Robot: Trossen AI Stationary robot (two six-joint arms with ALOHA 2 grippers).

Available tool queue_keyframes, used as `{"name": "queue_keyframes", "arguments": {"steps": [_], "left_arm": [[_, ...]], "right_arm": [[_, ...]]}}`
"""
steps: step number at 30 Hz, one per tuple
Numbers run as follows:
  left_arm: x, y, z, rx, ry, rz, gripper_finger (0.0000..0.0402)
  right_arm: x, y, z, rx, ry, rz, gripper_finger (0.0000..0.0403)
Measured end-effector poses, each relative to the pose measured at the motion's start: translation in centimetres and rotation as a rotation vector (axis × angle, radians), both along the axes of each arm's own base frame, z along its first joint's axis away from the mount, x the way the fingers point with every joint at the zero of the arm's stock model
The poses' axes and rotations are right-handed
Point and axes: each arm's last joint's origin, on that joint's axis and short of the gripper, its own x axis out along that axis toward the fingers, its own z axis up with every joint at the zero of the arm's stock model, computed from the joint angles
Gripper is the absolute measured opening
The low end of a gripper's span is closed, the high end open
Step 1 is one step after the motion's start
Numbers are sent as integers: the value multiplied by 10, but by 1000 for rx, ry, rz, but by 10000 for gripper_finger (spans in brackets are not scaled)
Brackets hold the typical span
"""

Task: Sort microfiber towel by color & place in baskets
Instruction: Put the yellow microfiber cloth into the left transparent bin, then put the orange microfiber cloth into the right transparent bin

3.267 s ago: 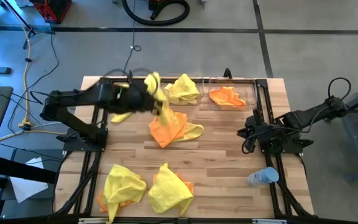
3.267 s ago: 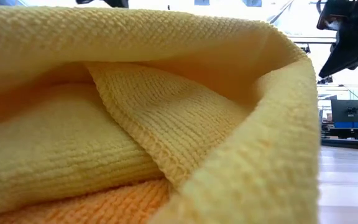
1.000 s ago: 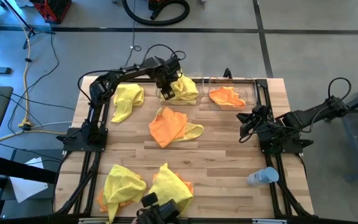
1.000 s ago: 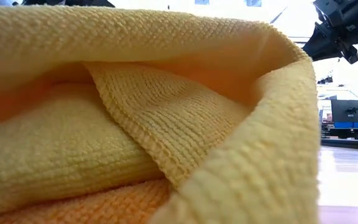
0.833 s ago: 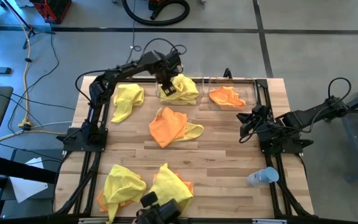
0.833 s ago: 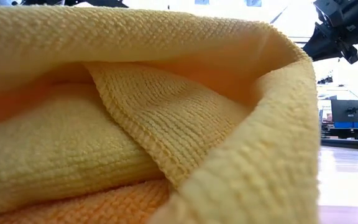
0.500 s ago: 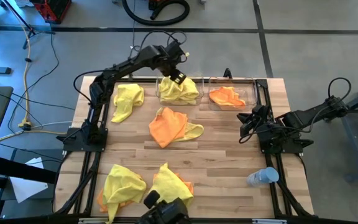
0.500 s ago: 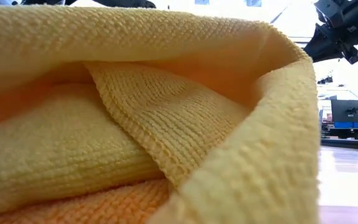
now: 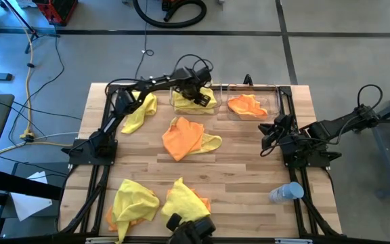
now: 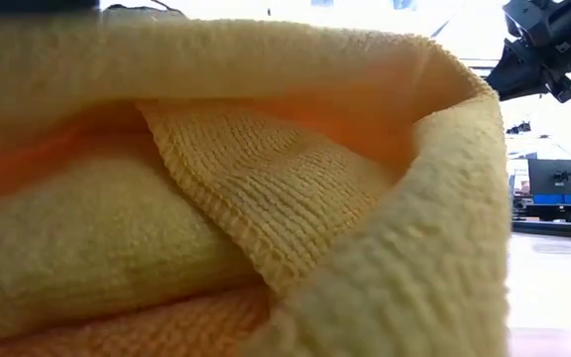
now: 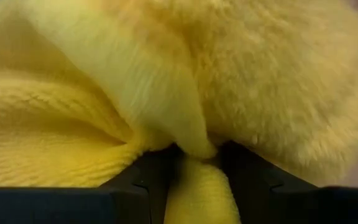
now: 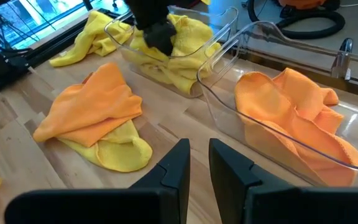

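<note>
Two clear baskets stand side by side at the table's far edge. The left basket [image 9: 176,107] holds yellow towels [image 9: 212,93]; the right basket [image 9: 275,102] holds an orange towel [image 9: 246,105]. My left gripper [image 9: 200,98] points down into the left basket, open, its fingers sunk in yellow towel [image 11: 104,124]. My right gripper [image 9: 268,135] waits by the right edge with a narrow gap between its fingers [image 12: 199,152] and nothing in it. Loose towels lie on the table: a yellow one [image 9: 139,110], and an orange one on a yellow one [image 9: 183,137]. My left gripper comes from above, pointing down, into the yellow towel lying in the left basket. Its two fingers [image 11: 148,177] stand apart, and a fold of the cloth [image 11: 197,180] bulges up between them. The towel rests in the basket.
Two more heaps lie at the near edge: yellow [image 9: 133,202] and yellow over orange [image 9: 185,203]; the latter fills the low view [image 10: 216,198]. A light blue plastic cup [image 9: 286,192] lies at the near right. Bare wood shows between the heaps.
My left gripper has moved from high over the table's left side and swung toward the far edge and the right. It rolled about its own axis and came down into the yellow towels near the basket's middle. Its fingers have opened.
</note>
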Motion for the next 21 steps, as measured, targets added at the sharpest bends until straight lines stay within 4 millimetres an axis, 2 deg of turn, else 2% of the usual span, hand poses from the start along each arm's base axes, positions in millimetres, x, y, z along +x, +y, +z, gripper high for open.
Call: {"name": "queue_keyframes", "arguments": {"steps": [4,8,16,21], "left_arm": [[1,2,-7,-16,-3,23,129],[0,2,4,-11,-28,38,129],[-7,-10,66,42,-156,66,129],[-10,-33,107,84,-230,30,129]], "right_arm": [[0,0,0,10,4,10,53],[0,0,0,10,4,9,53],[0,1,-1,34,23,38,53],[0,2,-2,45,50,78,53]]}}
